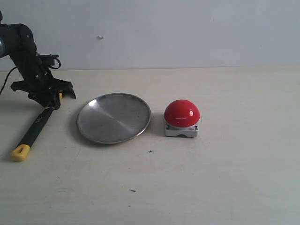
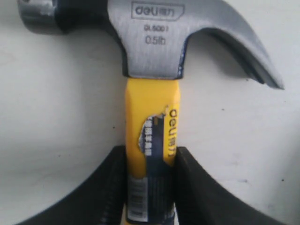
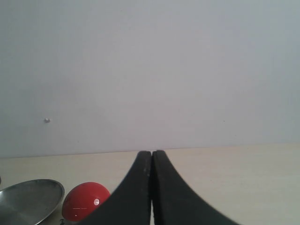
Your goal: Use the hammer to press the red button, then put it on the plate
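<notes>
1 hammer, exterior view hides head | left fingers pinch neck | right fingers together

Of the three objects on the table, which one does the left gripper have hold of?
The hammer, lying left of the plate: the left gripper clamps its yellow neck. The plate and red button sit apart, untouched.

- Soft, even, bright light; shadows on the bench are faint.
- Small glare spots sit on the red button; the plate shows a brushed sheen.
- Left wrist view is soft, the hammer label blurred.
</notes>
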Controlling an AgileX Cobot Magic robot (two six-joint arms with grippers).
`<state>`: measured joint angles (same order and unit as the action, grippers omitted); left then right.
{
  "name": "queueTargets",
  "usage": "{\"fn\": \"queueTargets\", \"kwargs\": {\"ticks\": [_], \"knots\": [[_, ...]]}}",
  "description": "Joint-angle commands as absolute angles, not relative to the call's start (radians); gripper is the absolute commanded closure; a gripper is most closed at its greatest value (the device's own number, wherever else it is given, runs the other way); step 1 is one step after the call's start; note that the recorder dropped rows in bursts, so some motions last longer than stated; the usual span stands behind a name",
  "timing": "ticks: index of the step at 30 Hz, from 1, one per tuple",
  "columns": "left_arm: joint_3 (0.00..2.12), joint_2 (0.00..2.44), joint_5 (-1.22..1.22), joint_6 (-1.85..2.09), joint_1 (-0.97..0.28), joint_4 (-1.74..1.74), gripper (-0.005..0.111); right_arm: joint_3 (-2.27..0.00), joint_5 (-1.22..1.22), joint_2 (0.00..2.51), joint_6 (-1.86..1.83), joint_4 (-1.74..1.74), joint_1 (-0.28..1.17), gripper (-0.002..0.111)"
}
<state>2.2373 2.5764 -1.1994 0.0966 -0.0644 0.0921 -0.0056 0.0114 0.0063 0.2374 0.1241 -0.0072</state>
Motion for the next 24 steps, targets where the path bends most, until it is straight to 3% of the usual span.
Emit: {"fn": "queueTargets", "kwargs": {"ticks": [1,3,24], "knots": [[2.227,2.590,-1.221,0.129,-0.069,0.097,0.099,0.000,0.012,0.000,0.237,0.129,-0.012,0.108],[2.227,2.592,-1.221,0.139,-0.069,0.087,0.107,0.000,0.012,0.000,0.237,0.129,-0.012,0.108],[2.218,2.441,-1.221,0.154,-0.064,0.159,0.107,0.000,0.012,0.000,0.237,0.129,-0.012,0.108]]}}
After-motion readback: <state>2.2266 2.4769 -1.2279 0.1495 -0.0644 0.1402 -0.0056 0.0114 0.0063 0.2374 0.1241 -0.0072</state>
